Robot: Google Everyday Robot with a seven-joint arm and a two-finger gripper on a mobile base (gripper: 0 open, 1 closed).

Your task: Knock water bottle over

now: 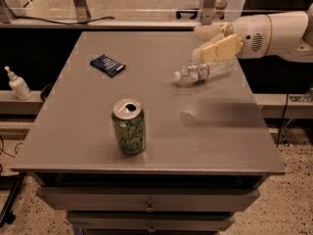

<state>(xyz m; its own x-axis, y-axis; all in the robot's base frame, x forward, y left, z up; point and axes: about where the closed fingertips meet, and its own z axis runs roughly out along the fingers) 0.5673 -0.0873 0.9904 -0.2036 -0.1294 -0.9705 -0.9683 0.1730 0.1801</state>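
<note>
Near the far right corner of the table (161,43), the gripper (199,44) hangs with its two pale fingers (220,48) spread apart and nothing pinched between them. The lower finger sits just over the base end of the water bottle (203,72). That bottle lies on its side close to the right edge, white cap pointing toward the middle, so the knock looks done. The risk is rolling: a round bottle this near the edge could go over if a finger brushes it while withdrawing. Its clear body shows no obvious liquid, though I cannot be sure. Further out, the green can (128,127) stands upright near the front edge, top opened, contents hidden. A dark packet (107,65) lies toward the far left corner.
</note>
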